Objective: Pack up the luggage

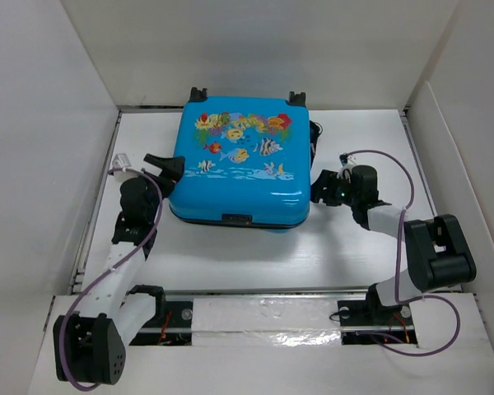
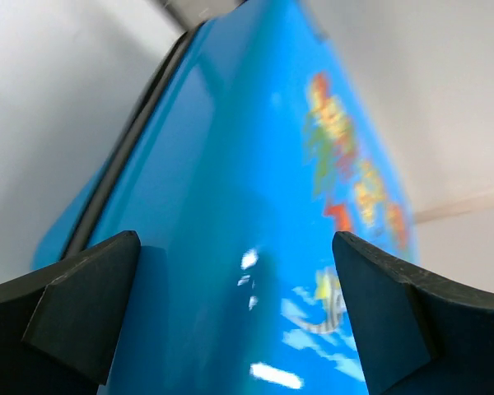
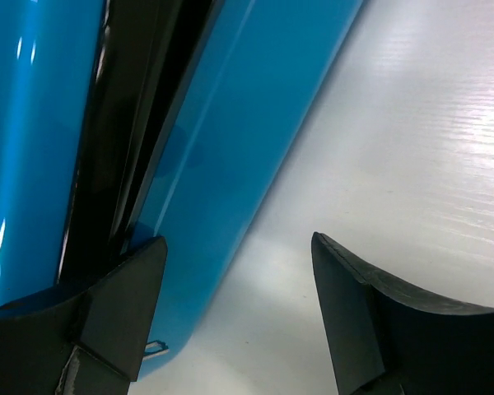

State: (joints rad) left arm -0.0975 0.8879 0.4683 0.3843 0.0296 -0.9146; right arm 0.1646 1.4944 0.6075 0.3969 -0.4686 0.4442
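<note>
You see the luggage (image 1: 239,160) lying shut at the back centre of the table (image 1: 255,259), its inside hidden. The left gripper (image 1: 166,167) and right gripper (image 1: 321,188) flank it, fingers spread, holding nothing; both wrist views crop it.

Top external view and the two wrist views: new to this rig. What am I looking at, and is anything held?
Two robot arms are bolted at the near edge of a white table. The top view looks down from above and behind: left arm on the left, right arm on the right. Each wrist view looks out between that arm's own black jaws. On the table lies a blue suitcase, closed, fish print up. Both sets of jaws stand open beside it: the left at its left side, the right by the black seam on its right. Nothing is held.
</note>
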